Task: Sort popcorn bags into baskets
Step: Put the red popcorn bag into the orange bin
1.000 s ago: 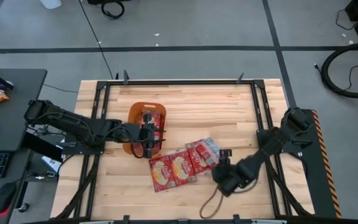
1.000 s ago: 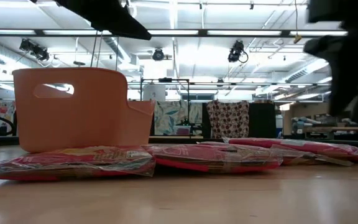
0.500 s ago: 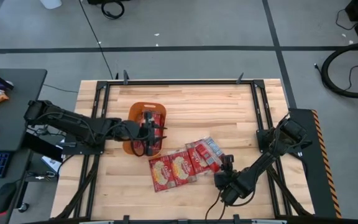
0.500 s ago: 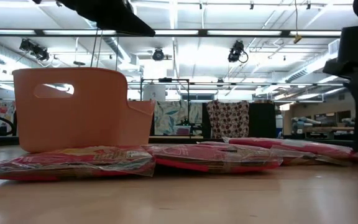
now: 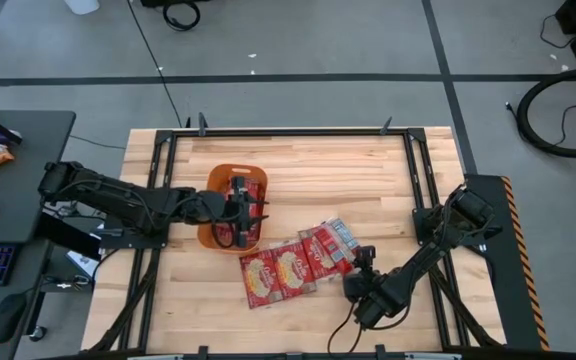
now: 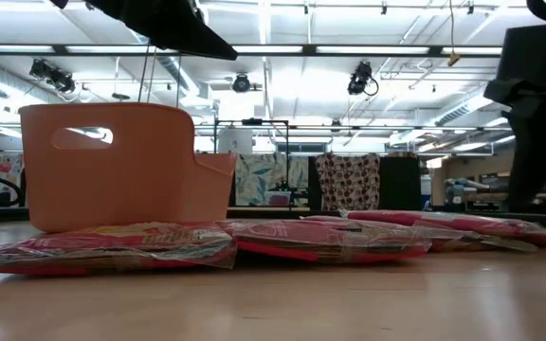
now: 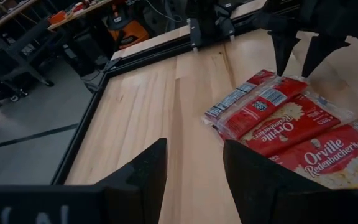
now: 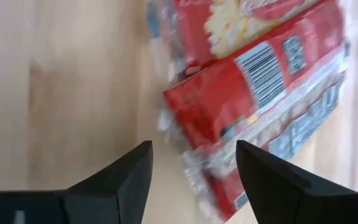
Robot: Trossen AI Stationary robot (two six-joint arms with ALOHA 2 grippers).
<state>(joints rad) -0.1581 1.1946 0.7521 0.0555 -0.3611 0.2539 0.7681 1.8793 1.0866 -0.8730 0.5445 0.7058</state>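
The tub [image 5: 236, 208] sits on the table [image 5: 368, 170] at about ten o'clock from the table's middle, with red bags inside it; in the low view its orange wall [image 6: 126, 166] with a cut-out handle stands behind the loose bags. The left gripper [image 5: 251, 212] hangs over the tub's three-o'clock rim, its fingers parted with nothing between them; the left wrist view shows the two dark fingers [image 7: 143, 177] apart over bare wood. The loose popcorn bags [image 5: 296, 262] lie flat in an overlapping fan at about five o'clock from the tub, close to it but not touching as far as the high view shows; three show their cream-yellow pictures, and one more at the fan's three-o'clock end shows a barcode edge [image 5: 340, 238]. In the low view they form a low red row [image 6: 254, 242] across the wood. The right gripper [image 5: 364, 262] is at the fan's four-o'clock corner, just beside the outermost bag, fingers spread wide and holding nothing; the right wrist view looks past its fingers [image 8: 132, 174] at a bag [image 8: 253, 93] with a barcode, just ahead of the tips.
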